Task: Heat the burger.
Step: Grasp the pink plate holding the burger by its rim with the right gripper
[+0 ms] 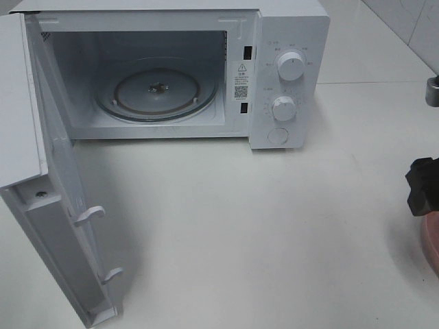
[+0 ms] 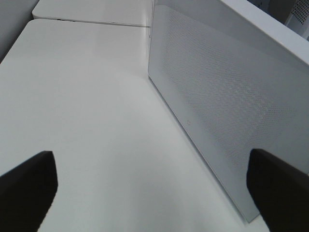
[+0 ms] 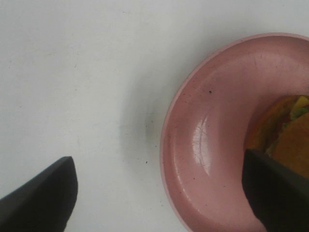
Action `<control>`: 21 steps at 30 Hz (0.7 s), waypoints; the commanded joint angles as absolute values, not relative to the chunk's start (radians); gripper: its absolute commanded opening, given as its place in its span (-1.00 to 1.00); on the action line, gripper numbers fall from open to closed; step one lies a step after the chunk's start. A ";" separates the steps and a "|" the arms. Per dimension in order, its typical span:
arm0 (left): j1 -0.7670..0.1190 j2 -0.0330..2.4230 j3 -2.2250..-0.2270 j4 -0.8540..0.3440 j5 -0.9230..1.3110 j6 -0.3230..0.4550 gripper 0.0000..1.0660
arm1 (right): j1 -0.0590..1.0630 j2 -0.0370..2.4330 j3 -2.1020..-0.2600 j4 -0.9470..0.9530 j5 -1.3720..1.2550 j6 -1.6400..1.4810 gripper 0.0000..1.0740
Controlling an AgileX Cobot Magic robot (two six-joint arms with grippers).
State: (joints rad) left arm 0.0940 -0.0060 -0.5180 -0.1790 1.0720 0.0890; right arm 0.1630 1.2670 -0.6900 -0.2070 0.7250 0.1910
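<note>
Only partly visible, burger (image 3: 286, 133) golden-brown with yellow-green edge on pink plate (image 3: 207, 145)

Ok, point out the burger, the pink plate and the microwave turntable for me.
burger (image 3: 288, 131), right wrist view, its layered side
pink plate (image 3: 203, 145), right wrist view, bare inner wall
turntable (image 1: 180, 93), exterior high view, bare glass

Bright, even overhead light — soft shadows, wrist views blurred.

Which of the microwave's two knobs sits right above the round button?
The lower knob; the upper knob sits farther from the round button.
</note>
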 commanded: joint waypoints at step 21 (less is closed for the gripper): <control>0.095 -0.014 -0.517 -0.186 1.073 0.083 0.87 | 0.095 1.565 -0.692 -0.254 0.581 0.221 0.49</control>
State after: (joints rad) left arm 0.0940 -0.0060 -0.5180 -0.1790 1.0720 0.0890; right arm 0.1090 1.5440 -0.6910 -0.2420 0.5990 0.2100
